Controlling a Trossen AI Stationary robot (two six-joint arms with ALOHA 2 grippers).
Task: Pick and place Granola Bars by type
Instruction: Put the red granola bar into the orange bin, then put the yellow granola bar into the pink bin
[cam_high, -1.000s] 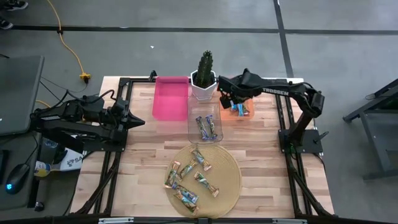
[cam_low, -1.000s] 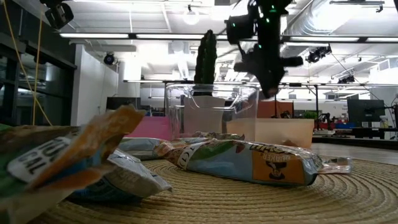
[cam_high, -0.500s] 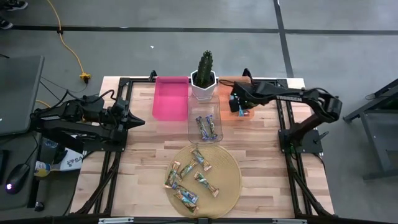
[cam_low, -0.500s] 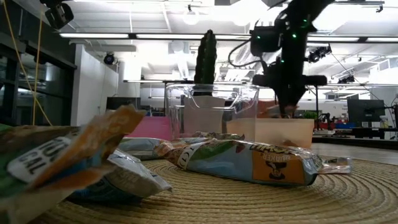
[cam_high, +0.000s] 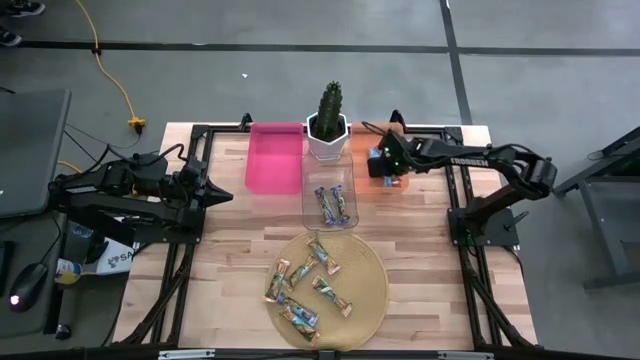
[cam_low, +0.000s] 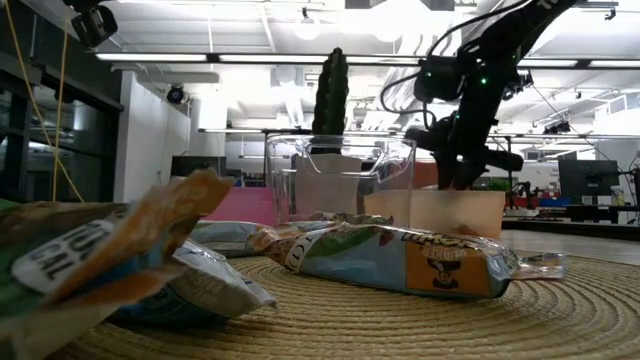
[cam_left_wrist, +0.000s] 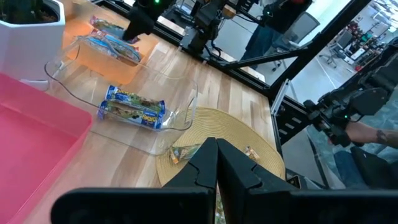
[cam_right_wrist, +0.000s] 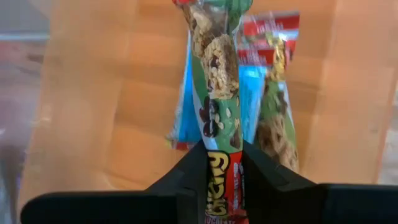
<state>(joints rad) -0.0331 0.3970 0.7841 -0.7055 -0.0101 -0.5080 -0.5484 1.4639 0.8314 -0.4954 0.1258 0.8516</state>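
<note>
Right fingers (cam_right_wrist: 221, 171) pinch red-green granola bar (cam_right_wrist: 217, 93) by end, low inside orange bin (cam_high: 378, 172), far right of tabletop (cam_high: 230, 260); likely lowering it beside matching bars (cam_right_wrist: 267, 93) already there. Left fingers (cam_left_wrist: 216, 163) pressed together, empty, waiting at left. Unsorted bars (cam_high: 310, 275) on woven mat (cam_high: 375, 290), near centre.

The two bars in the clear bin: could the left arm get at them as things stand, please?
Probably yes. The clear bin is open-topped, nothing covers its bars, and the right claw, gripping a bar, sits over the orange bin. The left claw is shut.
</note>
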